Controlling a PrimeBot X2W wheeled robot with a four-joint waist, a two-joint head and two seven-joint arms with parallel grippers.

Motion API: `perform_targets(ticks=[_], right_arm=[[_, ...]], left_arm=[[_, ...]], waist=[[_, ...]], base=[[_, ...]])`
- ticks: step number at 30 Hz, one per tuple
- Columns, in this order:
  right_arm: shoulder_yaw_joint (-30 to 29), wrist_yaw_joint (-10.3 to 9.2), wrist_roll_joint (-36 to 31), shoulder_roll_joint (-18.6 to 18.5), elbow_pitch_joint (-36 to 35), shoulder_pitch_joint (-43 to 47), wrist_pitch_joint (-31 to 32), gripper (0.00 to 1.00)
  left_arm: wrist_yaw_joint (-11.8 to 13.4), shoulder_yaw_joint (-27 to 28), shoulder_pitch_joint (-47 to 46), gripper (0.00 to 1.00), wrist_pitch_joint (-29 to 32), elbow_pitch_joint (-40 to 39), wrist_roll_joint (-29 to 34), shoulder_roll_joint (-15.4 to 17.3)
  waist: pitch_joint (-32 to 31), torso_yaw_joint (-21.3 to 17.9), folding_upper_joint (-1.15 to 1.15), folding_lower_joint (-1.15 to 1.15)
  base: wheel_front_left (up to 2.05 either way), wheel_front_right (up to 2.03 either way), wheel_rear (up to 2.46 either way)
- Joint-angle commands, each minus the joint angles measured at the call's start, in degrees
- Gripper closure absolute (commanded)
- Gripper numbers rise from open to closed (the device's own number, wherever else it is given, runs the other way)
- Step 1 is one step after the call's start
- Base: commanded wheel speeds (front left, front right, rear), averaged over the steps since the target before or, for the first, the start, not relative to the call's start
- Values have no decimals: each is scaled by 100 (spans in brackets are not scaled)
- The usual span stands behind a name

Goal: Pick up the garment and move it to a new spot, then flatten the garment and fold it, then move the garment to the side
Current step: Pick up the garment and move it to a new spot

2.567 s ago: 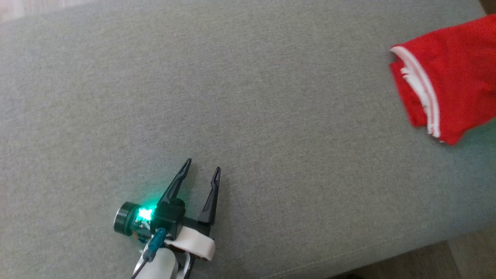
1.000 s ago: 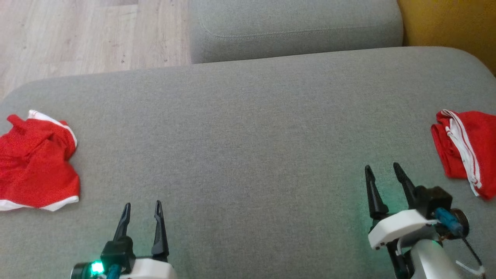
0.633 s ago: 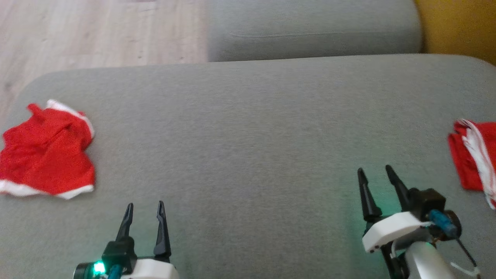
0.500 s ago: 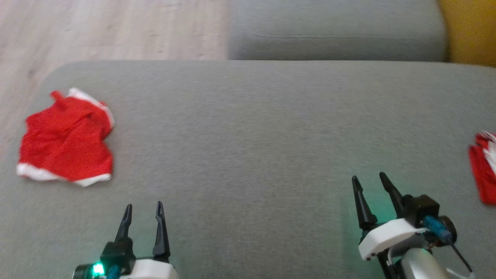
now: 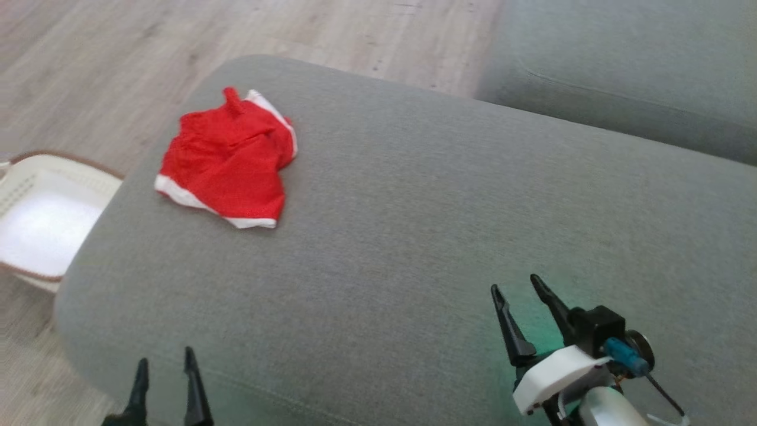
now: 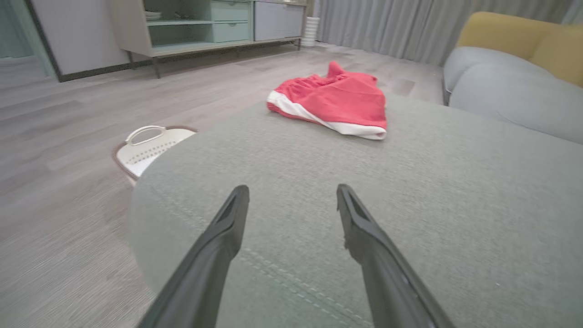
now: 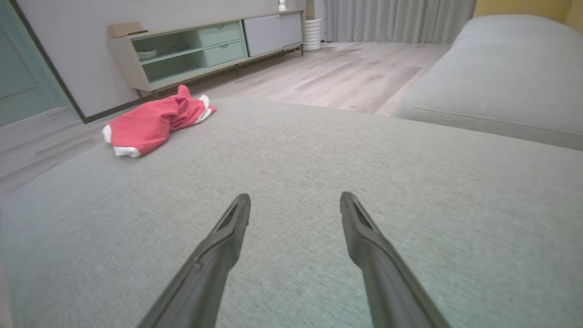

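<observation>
Step in hand is the first one, the pick-up, and it is not started. The grey ottoman (image 5: pixel 414 236) is under both my tools and is bare around them. The red garment (image 5: pixel 227 160), white-trimmed, lies crumpled near the ottoman's far left corner. It is ahead of my left tool (image 5: pixel 165 357) and a little to its right, well apart. From my right tool (image 5: pixel 514 281) it is far ahead and off to the left. It could be shorts or a small top; it's too bunched to tell.

Left tool is wide open with nothing in it, sitting at the ottoman's near edge. Right tool is also wide open and empty, low over the cushion.

Next move, as I judge it: reach the left tool forward to the garment, drop the fingers onto a raised fold or the white hem, close, and lift. The cloth is thin and limp, so a shallow pinch may slip or catch one layer only. The right tool is too far off to help without a long reach across.

Around: wood floor (image 5: pixel 89 71) beyond and left of the left tool. Grey sofa (image 5: pixel 621 65) is ahead of the right tool, separate from the ottoman. Pale sideboard (image 6: pixel 182 27) is far ahead on the floor. A white basket (image 5: pixel 23 183) sits on the floor left of the left tool, beside the ottoman. Nothing lies between the left tool and the garment, so the path looks free. The garment sits close to the edge, so a push could slide it off.
</observation>
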Motion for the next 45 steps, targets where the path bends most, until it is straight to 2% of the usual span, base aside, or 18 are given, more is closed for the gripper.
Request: perform_targets(ticks=[1,3,6,10,16,20,23,27,34,40,45], right_arm=[[163,-4,35,-2,-147,-184,-62,0],[229,-4,56,-2,-135,-192,-62,0],[281,-4,49,-2,-134,-217,-62,0],[279,-4,-94,-2,-207,-338,-62,0],[192,-4,-267,-55,-447,-568,-62,0],[204,-4,-293,-200,-624,-767,-62,0],[193,-4,-289,-311,-751,-937,-62,0],[230,-4,-294,-505,-899,-1218,-62,0],[238,-4,-248,-679,-1267,-1582,-62,0],[215,-4,-212,-749,-1557,-1693,-62,0],[122,-4,-160,-749,-1663,-1671,-62,0]], left_arm=[[-2,248,-60,0,-46,-185,-12,3],[-24,332,-39,0,-46,-184,-87,3],[-186,351,-87,0,-46,-71,-178,3],[-221,485,-351,0,-46,-156,-333,3],[-474,834,-941,0,-46,-497,-39,11],[-713,1039,-1674,0,-46,-418,127,185],[-907,992,-2367,0,-46,-216,224,406],[-1085,749,-3316,0,-46,281,226,728],[-1148,165,-4513,0,87,1607,-121,1341],[-1061,351,-5038,0,606,2905,-440,1778],[-915,444,-5305,0,973,3831,-547,1913]], waist=[[-14,156,0,0],[-2,176,0,0],[90,148,0,0],[378,28,0,0],[973,-151,0,0],[1394,-277,0,0],[1712,-395,0,0],[2131,-618,0,0],[2672,-1111,0,0],[2943,-1540,0,0],[3058,-1776,0,0]], base=[[0,0,0],[0,0,0],[0,0,0],[0,0,0],[0,0,0],[0,0,0],[0,0,0],[0,0,0],[0,0,0],[0,0,0],[0,0,0]])
